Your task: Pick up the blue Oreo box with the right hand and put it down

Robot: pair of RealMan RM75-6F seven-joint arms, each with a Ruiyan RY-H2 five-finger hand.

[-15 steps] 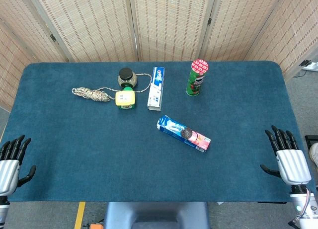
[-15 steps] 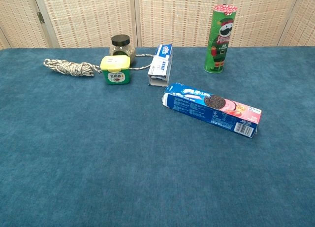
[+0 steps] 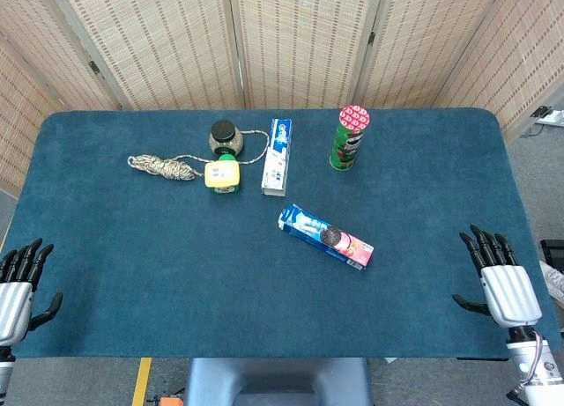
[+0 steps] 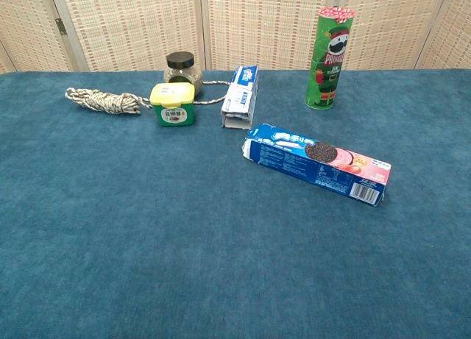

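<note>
The blue Oreo box (image 3: 326, 236) lies flat on the blue table (image 3: 159, 265), slanting from upper left to lower right, with a pink end toward the right; the chest view shows the Oreo box (image 4: 316, 163) right of centre. My right hand (image 3: 500, 277) hovers at the table's near right edge, well right of the box, fingers spread, holding nothing. My left hand (image 3: 19, 283) stays at the near left edge, fingers apart and empty. Neither hand appears in the chest view.
A green Pringles can (image 3: 350, 138) stands behind the box. A toothpaste box (image 3: 277, 156), a yellow-lidded green tub (image 3: 222, 174), a dark-lidded jar (image 3: 224, 137) and a coil of rope (image 3: 164, 166) sit at the back left. Woven screens (image 3: 300, 36) close off the rear.
My right hand has shifted slightly left and down along the near right edge. The Oreo box and the left hand have not visibly moved.
</note>
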